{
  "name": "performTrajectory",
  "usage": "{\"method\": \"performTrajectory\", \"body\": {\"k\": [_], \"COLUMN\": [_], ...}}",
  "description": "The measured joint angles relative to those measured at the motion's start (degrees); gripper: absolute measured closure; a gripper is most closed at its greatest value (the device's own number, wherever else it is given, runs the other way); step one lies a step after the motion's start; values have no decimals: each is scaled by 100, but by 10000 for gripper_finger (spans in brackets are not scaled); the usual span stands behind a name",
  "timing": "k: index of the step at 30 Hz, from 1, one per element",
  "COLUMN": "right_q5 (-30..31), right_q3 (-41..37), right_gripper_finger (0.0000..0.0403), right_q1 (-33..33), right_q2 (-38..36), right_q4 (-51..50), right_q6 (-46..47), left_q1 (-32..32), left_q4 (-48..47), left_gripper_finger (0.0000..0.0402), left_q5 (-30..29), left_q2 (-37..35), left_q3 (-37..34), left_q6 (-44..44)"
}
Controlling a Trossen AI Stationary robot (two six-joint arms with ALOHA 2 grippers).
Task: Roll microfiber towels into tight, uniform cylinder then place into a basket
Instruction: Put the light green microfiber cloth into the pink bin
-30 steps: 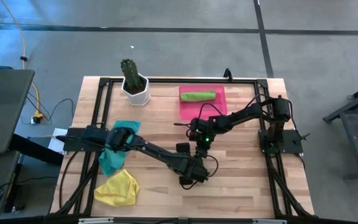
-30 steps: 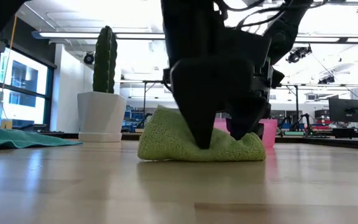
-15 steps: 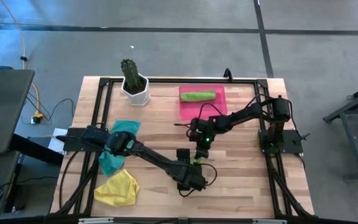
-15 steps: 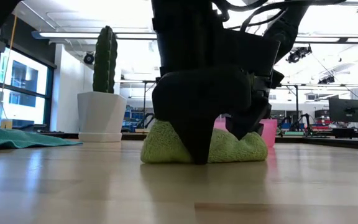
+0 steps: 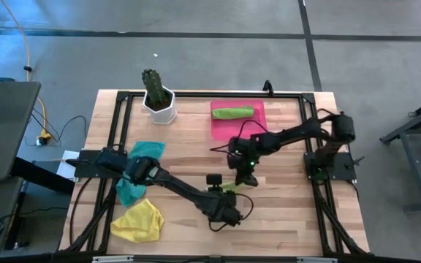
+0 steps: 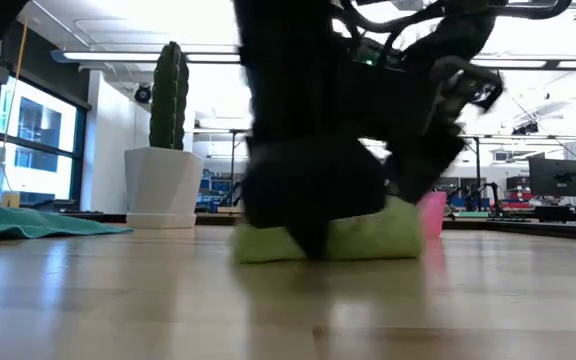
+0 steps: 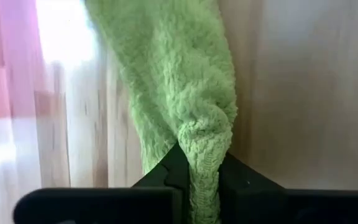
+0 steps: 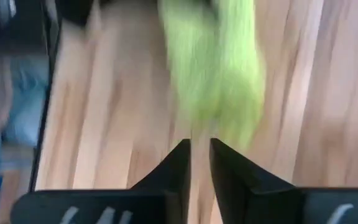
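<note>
A lime green towel (image 5: 230, 188) lies bunched on the wood table near its middle, also seen low (image 6: 368, 235). My left gripper (image 5: 226, 197) comes in from the near side and is shut on it (image 7: 204, 180). My right gripper (image 5: 245, 178) hangs just above the towel's far end. Its fingers (image 8: 199, 155) are together with nothing between them, and the towel (image 8: 213, 68) lies ahead of them, blurred. The pink basket (image 5: 258, 130) at the back holds a rolled green towel (image 5: 232, 112). A teal towel (image 5: 132, 186) and a yellow towel (image 5: 139, 223) lie at the left. My left gripper pinches the near end of the lime green towel (image 7: 205, 146) between its two fingers, where the cloth is gathered into a thick bunched fold. The fingers slant down from the table's near side, along the towel's length. The rest of the towel (image 7: 179, 74) lies on the table beyond the fingers.
A cactus in a white pot (image 5: 158, 102) stands at the back left. A black frame (image 5: 196, 95) runs around the table top. Bare wood shows at the front right (image 5: 283, 219).
My left gripper has sunk a little and shut on the towel's near end. My right gripper has risen off the towel and rolled. The towel's hump has flattened into a lower, longer shape.
</note>
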Motion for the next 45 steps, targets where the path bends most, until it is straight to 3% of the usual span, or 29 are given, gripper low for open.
{"method": "performTrajectory", "body": {"k": [4,8,11,17,21,25,30,35,39,45], "right_q5": [165,171,167,236,1196,2787,4577,5781,6106,6183], "right_q3": [-5,-15,-13,-13,-11,-11,-6,-2,-2,0], "right_gripper_finger": [321,288,274,270,270,269,269,270,269,269], "right_q1": [217,543,802,1372,1837,2298,2712,2987,3086,3088], "right_q2": [-353,-723,-1023,-1800,-2377,-2925,-3521,-3939,-4121,-4195], "right_q4": [-1233,-2047,-2213,-2360,-2294,-2235,-2279,-2314,-2359,-2538], "right_q6": [-154,-250,-201,214,806,1210,1612,1853,1840,1340], "left_q1": [-102,-117,-115,129,459,651,780,1093,1501,2396], "left_q4": [132,328,1078,3546,5790,7181,7428,8145,7906,7814], "left_gripper_finger": [391,394,395,395,395,395,395,394,394,394], "left_q5": [-156,64,287,1804,2682,2106,1646,1599,1581,1293], "left_q2": [-51,-398,-851,-2280,-3140,-3470,-3467,-3548,-3729,-3791], "left_q3": [-286,-1116,-1886,-3955,-5709,-6654,-6774,-6678,-6261,-5544], "left_q6": [-46,35,355,1030,731,539,688,1198,1834,3470]}}
